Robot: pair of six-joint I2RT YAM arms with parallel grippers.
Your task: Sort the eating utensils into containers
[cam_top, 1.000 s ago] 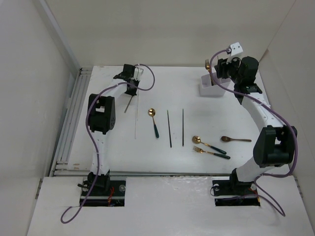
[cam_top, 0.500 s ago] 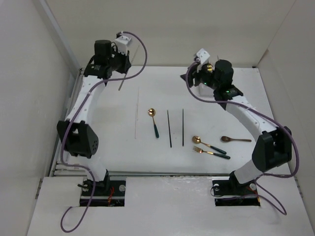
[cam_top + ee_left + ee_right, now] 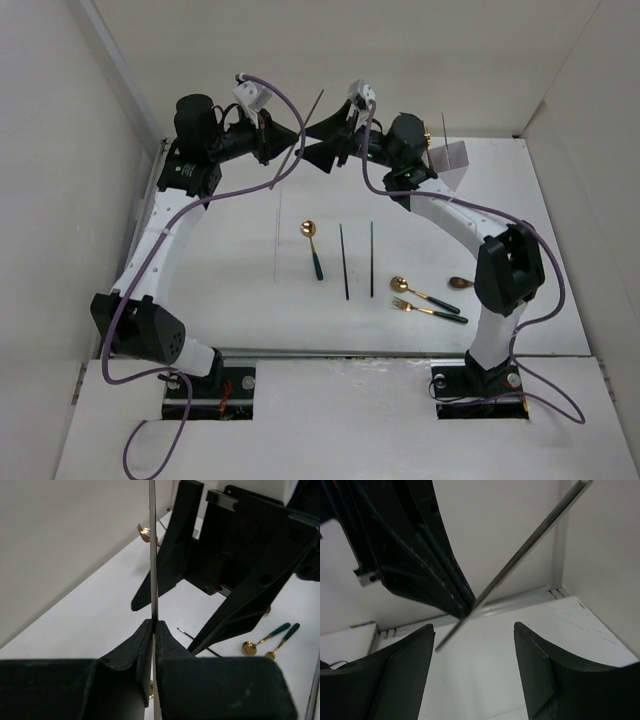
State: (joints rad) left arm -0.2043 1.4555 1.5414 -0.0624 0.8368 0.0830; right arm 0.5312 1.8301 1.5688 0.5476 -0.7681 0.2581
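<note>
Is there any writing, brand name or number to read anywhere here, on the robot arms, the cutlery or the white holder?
None: no letters, numbers or signs show on the left arm, the right arm, the silver chopstick, the gold cutlery or the white holder.

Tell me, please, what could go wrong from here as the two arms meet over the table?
1. The left gripper pinches the silver chopstick around its middle. If it lets go before the open right gripper closes on it, the chopstick may well fall.
2. The two grippers stand very close together, so closing could knock them against each other or push the chopstick askew.
</note>
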